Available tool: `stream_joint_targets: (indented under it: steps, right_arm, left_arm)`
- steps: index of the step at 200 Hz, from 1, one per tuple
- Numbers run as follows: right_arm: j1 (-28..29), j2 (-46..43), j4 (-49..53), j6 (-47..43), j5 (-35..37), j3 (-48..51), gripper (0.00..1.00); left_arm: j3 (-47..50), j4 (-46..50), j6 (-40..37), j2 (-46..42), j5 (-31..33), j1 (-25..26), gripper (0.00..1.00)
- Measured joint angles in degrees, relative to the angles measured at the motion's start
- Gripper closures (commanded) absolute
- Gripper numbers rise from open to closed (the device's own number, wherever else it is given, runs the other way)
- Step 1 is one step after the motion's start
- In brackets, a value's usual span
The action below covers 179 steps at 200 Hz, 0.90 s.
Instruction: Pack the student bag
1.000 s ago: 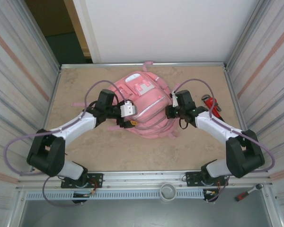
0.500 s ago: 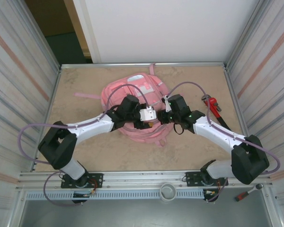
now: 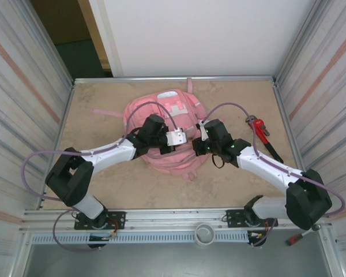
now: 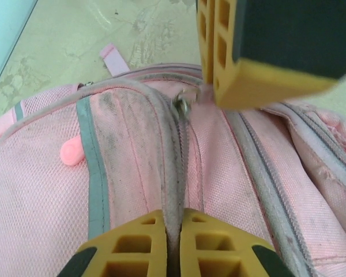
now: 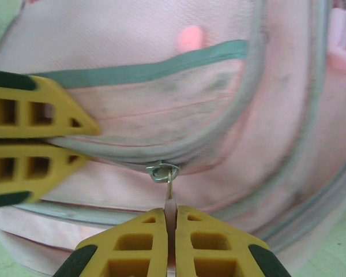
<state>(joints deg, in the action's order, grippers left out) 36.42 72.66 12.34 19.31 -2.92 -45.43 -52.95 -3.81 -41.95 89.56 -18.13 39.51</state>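
- The bag [image 3: 164,163] lies flat on the surface [image 3: 104,184]. It sits right under both tools, which meet tip to tip over its middle.
- The left tool [image 4: 172,216] is pressed together, pinching a raised fold of the bag along the zip. The grey zip line runs straight ahead from its tips to the slider [image 5: 161,171].
- The right tool [image 5: 170,214] is also pressed together. Its yellow fingers [image 5: 132,242] pinch the thin pull [image 5: 169,195].
- The pull stands straight out of the right tool's tips, and the metal slider hangs on its far end, just ahead.
- In the left wrist view the right tool comes in from ahead and to the right, with its tips down at the slider.
- In the right wrist view the left tool reaches in from the left, ahead of the right tool's tips. It grips the seam just beside the slider, a little apart from it.
- Beyond the slider, as the right tool sees it, a grey-green trim [image 5: 138,72] curves across the pink cloth. A small round pink tab [image 5: 191,37] sits past the trim.
- Grey smudges mark the cloth on the left of the zip line, ahead of the left tool.
- A loose strap [image 3: 104,111] lies on the surface well to the left of the left tool, trailing from the bag.
- A red wrench [image 3: 260,131] lies on the surface to the right of the right tool, apart from the bag.
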Motion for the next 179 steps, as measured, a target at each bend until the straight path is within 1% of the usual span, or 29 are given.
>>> stream_joint_targets:
  steps: [20, 63, 94, 164, 179]
  right_arm:
    - [-0.6, 0.0, -0.2, -1.0, 0.3, 0.0, 1.0]
    - [-1.9, 0.1, -1.6, -2.3, -1.4, 0.0, 1.0]
    - [-2.9, 0.7, -1.9, -3.3, -3.3, -0.3, 1.0]
    - [-3.0, 8.2, -2.0, -6.2, -1.6, -5.0, 1.0]
    - [-2.6, 9.5, -1.9, -7.0, -1.6, -6.0, 1.0]
  left_arm:
    - [2.4, 0.0, -0.5, -2.2, -3.5, -2.5, 1.0]
    - [4.9, -0.8, -2.2, -4.4, -7.7, -4.6, 1.0]
    - [6.9, -1.9, -3.2, -5.3, -12.5, -7.0, 1.0]
    - [8.4, -1.5, -5.2, -6.3, -19.8, -10.8, 1.0]
    - [8.6, -0.8, -6.3, -6.8, -20.5, -11.7, 1.0]
